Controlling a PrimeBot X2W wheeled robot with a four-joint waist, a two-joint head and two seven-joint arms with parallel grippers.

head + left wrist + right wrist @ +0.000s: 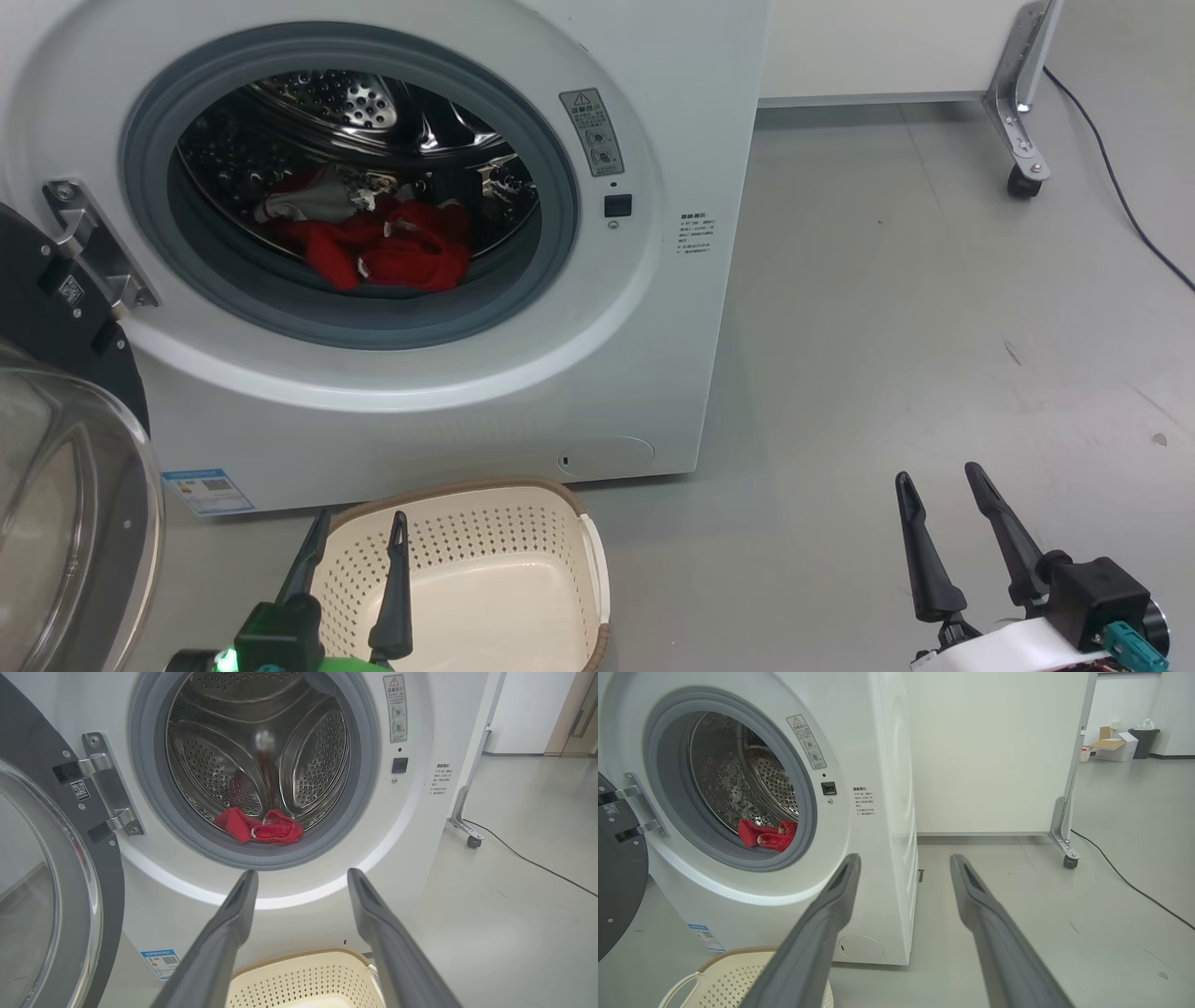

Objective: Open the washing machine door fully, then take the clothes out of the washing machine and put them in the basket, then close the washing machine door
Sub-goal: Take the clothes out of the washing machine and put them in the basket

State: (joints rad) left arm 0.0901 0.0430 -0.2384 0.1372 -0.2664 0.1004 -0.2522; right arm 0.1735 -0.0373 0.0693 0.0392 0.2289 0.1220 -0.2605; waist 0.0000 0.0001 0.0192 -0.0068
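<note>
at the bottom of the steel drum (364,103), just behind the grey rubber ring (551,187) of the washing machine (672,355), we see the clothes (392,247): a crumpled red heap with bits of white trim. the washing machine door (47,327) hangs swung out at our left, so the opening is free. the basket (485,546) stands on the floor (887,308) just in front of the machine, below the opening, with nothing in it.

our left gripper (362,515) hovers over the basket with its 2 fingers spread wide and nothing between them; our right gripper (938,472) waits well off to the right above bare floor, equally wide and holding nothing.

we judge the clothes light, soft and limp. they will likely sag and trail from whatever point we pinch, and a loose end could catch on the rubber ring's lip. they will not break, but a shallow pinch may bring away 1 layer and leave the rest. we would take hold at the thickest bunched fold at the front of the heap, closing deep across it, and lift it clear of the lip before carrying it down to the basket.
</note>
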